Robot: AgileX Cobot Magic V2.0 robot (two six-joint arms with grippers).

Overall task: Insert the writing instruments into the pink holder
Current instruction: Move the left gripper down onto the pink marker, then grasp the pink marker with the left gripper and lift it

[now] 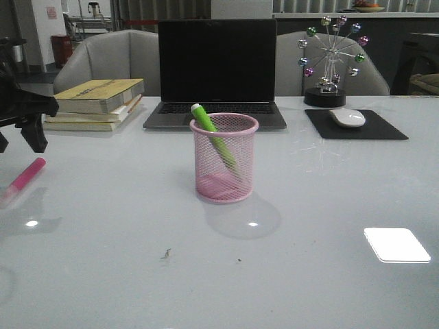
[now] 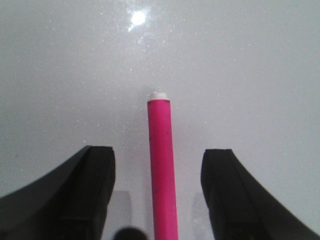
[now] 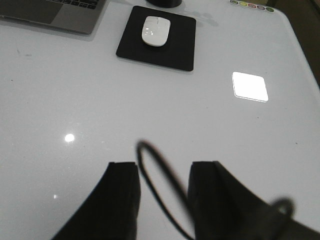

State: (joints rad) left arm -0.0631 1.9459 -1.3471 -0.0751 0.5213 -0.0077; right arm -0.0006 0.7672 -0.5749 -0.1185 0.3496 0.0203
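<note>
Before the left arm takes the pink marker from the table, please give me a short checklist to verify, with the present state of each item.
1. Left claw open: ok, its fingers stand apart.
2. Pink marker centred between the fingers: ok in the left wrist view.
3. Marker free on the table, not yet gripped: ok.
4. Pink holder upright: ok.
5. Room in the holder: ok, only the green marker leans inside.
6. Right claw away from the holder: ok, open above bare table.
</note>
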